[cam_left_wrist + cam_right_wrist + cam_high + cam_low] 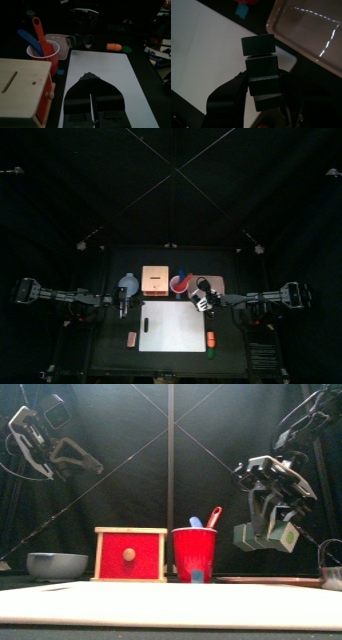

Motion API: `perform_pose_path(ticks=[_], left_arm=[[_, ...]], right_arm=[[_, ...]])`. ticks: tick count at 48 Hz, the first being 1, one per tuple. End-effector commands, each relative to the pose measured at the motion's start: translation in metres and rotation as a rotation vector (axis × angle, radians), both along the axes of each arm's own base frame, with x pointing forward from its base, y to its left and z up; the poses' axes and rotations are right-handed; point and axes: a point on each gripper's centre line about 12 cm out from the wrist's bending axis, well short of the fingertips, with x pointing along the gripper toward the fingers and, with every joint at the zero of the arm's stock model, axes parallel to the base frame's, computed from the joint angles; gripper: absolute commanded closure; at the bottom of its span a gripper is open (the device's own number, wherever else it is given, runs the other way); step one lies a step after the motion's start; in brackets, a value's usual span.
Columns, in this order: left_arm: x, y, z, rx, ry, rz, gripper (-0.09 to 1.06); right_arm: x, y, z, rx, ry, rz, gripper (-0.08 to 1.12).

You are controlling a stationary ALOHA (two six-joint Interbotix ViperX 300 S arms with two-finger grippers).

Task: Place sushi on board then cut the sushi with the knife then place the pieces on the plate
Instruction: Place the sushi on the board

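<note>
A sushi roll of dark green blocks, end to end, hangs in my right gripper, whose jaws are shut on its lower blocks. In the top view this gripper is over the white board's back right corner, close to the pink tray. From the front it hangs well above the board. The red cup holds a blue knife and a red knife. My left gripper is shut on nothing, off the board's left back corner.
The wooden box with its red drawer front stands left of the cup. A blue-grey bowl sits further left. A metal cutter is at the far right. Small toy foods lie left and right of the board.
</note>
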Motion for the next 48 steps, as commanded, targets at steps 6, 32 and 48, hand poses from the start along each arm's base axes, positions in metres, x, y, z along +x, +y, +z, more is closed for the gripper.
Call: perform_pose_path(ticks=[6, 32, 48], left_arm=[[0.002, 0.002, 0.004, -0.011, -0.012, 0.012, 0.98], [0.001, 0.002, 0.002, -0.005, -0.007, 0.012, 0.98], [-0.001, 0.002, 0.003, -0.004, -0.012, 0.011, 0.98]], right_arm=[[0.041, 0.03, 0.011, -0.022, -0.041, -0.097, 0.49], [0.118, 0.086, 0.002, 0.048, -0.002, -0.361, 0.49], [0.146, 0.098, -0.011, 0.059, 0.138, -0.503, 0.48]])
